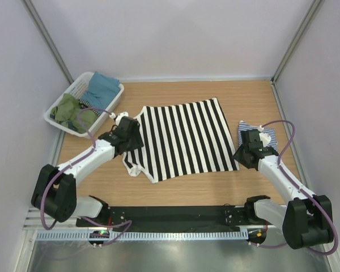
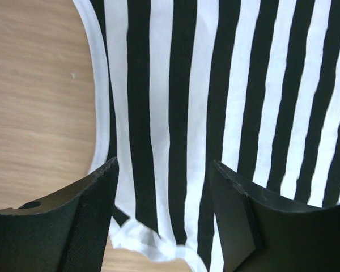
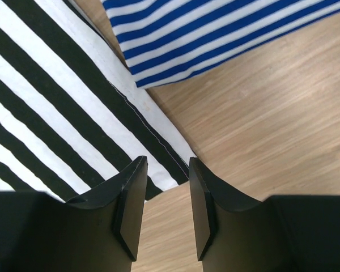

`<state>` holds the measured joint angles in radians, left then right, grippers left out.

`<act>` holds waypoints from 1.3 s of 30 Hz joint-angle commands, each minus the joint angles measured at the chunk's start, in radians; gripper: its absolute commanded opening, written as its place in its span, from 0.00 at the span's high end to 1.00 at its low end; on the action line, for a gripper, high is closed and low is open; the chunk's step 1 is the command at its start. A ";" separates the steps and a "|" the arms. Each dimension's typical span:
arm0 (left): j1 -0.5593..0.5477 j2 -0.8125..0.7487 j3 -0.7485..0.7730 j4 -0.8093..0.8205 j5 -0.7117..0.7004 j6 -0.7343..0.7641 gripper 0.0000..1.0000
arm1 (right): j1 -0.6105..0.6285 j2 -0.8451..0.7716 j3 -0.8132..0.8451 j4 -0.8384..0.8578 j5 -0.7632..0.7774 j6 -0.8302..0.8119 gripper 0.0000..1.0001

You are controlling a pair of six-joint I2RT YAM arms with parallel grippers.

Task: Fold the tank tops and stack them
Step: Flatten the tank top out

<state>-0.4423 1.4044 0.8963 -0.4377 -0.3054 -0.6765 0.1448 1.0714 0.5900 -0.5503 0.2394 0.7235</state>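
The broad black-and-white striped tank top [image 1: 181,139] lies spread flat in the middle of the table. My left gripper [image 1: 126,136] hovers open over its left strap end; in the left wrist view the cloth [image 2: 215,102] runs between the spread fingers, gripper [image 2: 164,192]. My right gripper [image 1: 246,152] is open just above the tank top's near right corner [image 3: 158,164], gripper [image 3: 165,192]. The thin blue-and-white striped tank top [image 1: 255,133] lies folded at the right, partly hidden by the right arm; it also shows in the right wrist view [image 3: 215,34].
A white slatted basket [image 1: 73,90] with teal and green clothes stands at the back left. Grey walls close in the table on three sides. Bare wood [image 1: 187,190] lies between the tank top and the arm bases.
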 commanded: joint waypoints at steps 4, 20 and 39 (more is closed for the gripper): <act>-0.038 -0.162 -0.171 0.016 0.031 -0.159 0.41 | 0.004 -0.016 0.001 -0.077 0.035 0.082 0.59; -0.052 -0.285 -0.349 -0.013 0.000 -0.293 0.75 | 0.003 -0.014 -0.029 -0.031 0.026 0.091 0.62; -0.052 -0.196 -0.361 -0.009 0.062 -0.264 0.64 | 0.004 -0.011 -0.024 -0.036 0.038 0.091 0.62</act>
<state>-0.4908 1.1927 0.5358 -0.4656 -0.2504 -0.9573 0.1448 1.0584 0.5610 -0.6064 0.2493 0.8009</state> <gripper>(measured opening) 0.363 0.385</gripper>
